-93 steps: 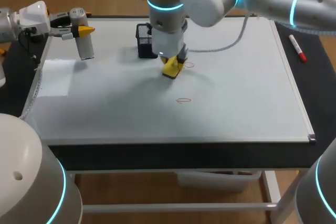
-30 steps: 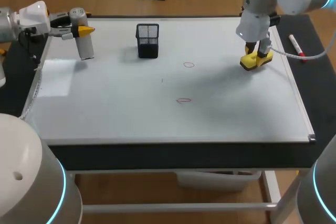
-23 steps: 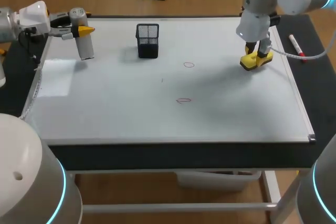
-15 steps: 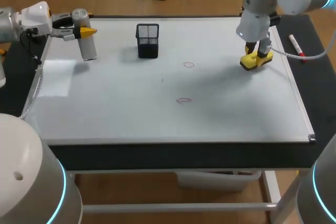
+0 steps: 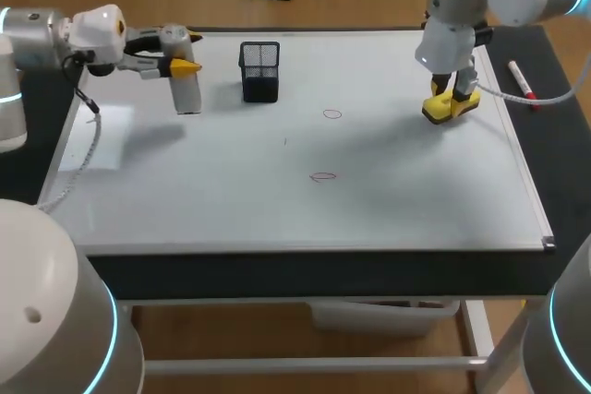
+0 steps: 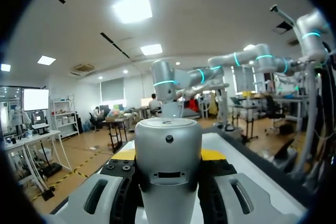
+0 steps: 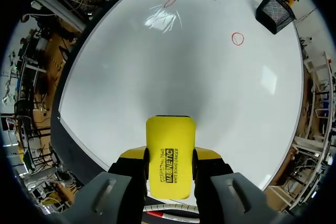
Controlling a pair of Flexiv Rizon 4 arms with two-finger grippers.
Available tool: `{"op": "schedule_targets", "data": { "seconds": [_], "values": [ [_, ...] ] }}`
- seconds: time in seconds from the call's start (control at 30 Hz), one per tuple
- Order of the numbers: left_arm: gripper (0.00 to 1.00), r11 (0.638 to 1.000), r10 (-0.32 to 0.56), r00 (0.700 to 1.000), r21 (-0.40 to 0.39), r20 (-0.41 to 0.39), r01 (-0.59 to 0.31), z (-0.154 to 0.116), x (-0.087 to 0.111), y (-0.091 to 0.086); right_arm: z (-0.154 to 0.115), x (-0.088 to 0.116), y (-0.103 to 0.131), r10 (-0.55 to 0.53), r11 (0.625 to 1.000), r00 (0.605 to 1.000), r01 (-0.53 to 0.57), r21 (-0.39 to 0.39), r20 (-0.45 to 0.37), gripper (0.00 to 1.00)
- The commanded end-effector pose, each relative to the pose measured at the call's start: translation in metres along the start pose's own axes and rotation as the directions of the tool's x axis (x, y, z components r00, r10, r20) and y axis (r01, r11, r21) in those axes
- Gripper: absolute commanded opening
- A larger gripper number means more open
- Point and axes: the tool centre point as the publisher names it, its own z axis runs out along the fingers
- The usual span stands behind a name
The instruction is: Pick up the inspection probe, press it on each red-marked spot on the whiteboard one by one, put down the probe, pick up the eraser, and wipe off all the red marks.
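Two arms work over the whiteboard [image 5: 277, 219] that covers most of the counter [image 5: 559, 154]. The left claw [image 5: 187, 54] is clamped on the probe [image 5: 186, 89], its fingers pressing the silver cylinder from both sides. It holds the probe upright over the board's rear left part, and the probe's shadow falls on the board to its left. In the left wrist view the probe [image 6: 168, 166] fills the gap between that claw's fingers. Just right of the probe, near the rear edge, stands a black mesh cup [image 5: 260, 71]. Across the board, the right claw [image 5: 452, 94] grips the yellow eraser [image 5: 450, 109], low at the board and close to its right edge; whether it touches cannot be told. In the right wrist view the eraser [image 7: 169, 153] juts ahead from between the fingers, its far end over white board. The rear mark [image 5: 332, 114], a small red oval, lies between the cup and the eraser, apart from both. The front mark [image 5: 323, 175] lies nearer the middle, well away from every edge. A wide stretch of board separates the two claws, and more white surface runs from the front mark to the front edge. A pen [image 5: 524, 83] with a red tip lies on the dark counter strip beyond the right edge, near the right arm.
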Motion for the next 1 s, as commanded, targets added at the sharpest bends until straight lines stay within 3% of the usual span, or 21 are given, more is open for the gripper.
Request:
{"op": "schedule_targets", "data": {
  "seconds": [0.03, 0.5, 1.0],
  "values": [
    [0.00, 1.000, -0.006, 0.999, 0.014, -0.044, 0.007, 0.021, -0.001, 0.003, -0.001, -0.001, -0.001, -0.001, 1.000, 1.000, 0.001, 0.002, -0.004, 0.00],
    [0.00, 0.999, -0.035, 0.977, 0.029, -0.212, 0.042, 0.102, 0.023, 0.010, -0.001, -0.001, -0.001, -0.001, 1.000, 1.000, 0.001, 0.002, -0.004, 0.00],
    [0.00, 0.998, -0.034, 0.972, 0.051, -0.233, 0.047, 0.160, 0.018, 0.018, -0.001, -0.001, -0.001, -0.001, 1.000, 1.000, 0.001, 0.002, -0.004, 0.00]
  ]
}}
